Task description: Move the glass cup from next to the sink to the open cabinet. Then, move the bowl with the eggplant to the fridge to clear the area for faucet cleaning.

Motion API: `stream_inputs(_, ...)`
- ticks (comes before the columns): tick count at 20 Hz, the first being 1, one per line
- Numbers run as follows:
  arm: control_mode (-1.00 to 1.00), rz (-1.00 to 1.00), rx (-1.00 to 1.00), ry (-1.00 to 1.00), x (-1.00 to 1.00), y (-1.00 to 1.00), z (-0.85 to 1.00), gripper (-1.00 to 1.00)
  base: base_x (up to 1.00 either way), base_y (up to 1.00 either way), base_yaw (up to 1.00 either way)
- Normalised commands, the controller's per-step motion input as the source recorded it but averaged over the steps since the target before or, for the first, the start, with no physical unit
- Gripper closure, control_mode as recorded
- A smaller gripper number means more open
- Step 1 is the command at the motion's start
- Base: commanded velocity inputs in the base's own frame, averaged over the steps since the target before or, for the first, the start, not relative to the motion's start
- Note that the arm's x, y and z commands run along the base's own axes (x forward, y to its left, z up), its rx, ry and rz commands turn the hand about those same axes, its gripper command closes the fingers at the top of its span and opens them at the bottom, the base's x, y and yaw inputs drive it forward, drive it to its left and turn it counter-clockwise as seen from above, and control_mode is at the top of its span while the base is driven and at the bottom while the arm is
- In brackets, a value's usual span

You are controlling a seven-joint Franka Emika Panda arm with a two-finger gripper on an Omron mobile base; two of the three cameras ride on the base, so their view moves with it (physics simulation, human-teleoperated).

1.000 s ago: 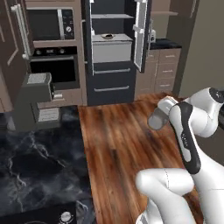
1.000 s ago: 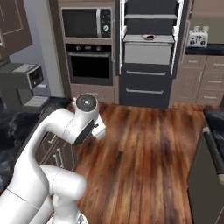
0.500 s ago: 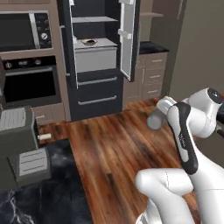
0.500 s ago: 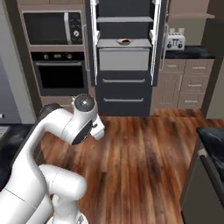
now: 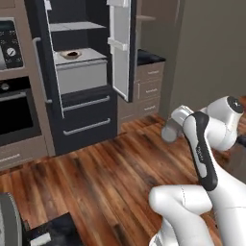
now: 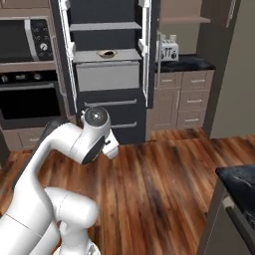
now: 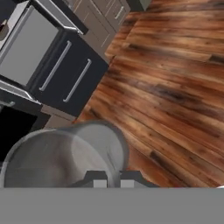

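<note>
On the open fridge [image 6: 107, 64] shelf I see the bowl [image 6: 106, 53] — pincer [image 7: 108, 178] nearly shut, holding the glass cup.

The bowl [image 5: 72, 54] is sitting on a shelf inside the open fridge [image 5: 81, 96]. The oven [image 6: 30, 102] is standing left of the fridge; the toaster [image 6: 167, 50] is sitting on the counter [image 6: 191, 63] to its right.

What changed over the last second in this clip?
Only the cameras moved, swinging right and nearer, so the fridge slid left in both base views and looms larger. The bowl stays on its fridge shelf, doors open, and the arm keeps its folded pose.
</note>
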Motion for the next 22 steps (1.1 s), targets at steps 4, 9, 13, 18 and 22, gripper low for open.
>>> stream_inputs(4, 1.0, 0.0, 0.0, 0.0, 0.0, 0.0, 0.0, 1.0, 1.0, -0.18, -0.17)
stream_inputs(9, 1.0, 0.0, 0.0, 0.0, 0.0, 0.0, 0.0, 1.0, 1.0, -0.18, -0.26)
stream_inputs(13, 1.0, 0.0, 0.0, 0.0, 0.0, 0.0, 0.0, 1.0, 1.0, -0.18, -0.26)
stream_inputs(18, 1.0, 0.0, 0.0, 0.0, 0.0, 0.0, 0.0, 1.0, 1.0, -0.15, -0.17)
stream_inputs(22, 1.0, 0.0, 0.0, 0.0, 0.0, 0.0, 0.0, 1.0, 1.0, -0.39, -0.09)
